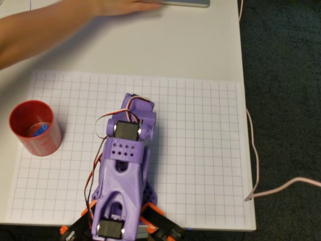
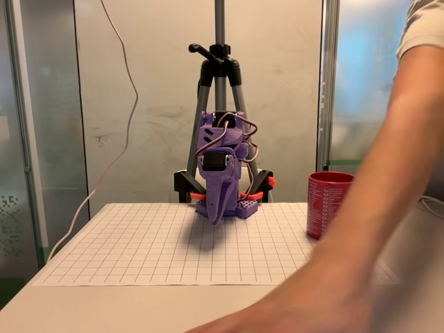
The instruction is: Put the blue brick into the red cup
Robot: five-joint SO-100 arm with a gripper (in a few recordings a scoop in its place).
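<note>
Blue brick (image 1: pixel 40 129) lies inside the red cup (image 1: pixel 35 128) near the desk's (image 1: pixel 200 45) left edge | purple gripper (image 2: pixel 216 216) folded mid-desk, holding nothing, jaw gap unclear | task looks finished | person's arm (image 1: pixel 60 20) crosses far edge

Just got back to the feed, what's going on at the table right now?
The blue brick lies inside the red cup, which stands upright on the grid mat, left of the arm in the overhead view. The purple arm is folded near its base with the gripper pointing down above the mat, holding nothing; its jaws look closed, but that is hard to tell. A person's arm reaches across the table's far end.
</note>
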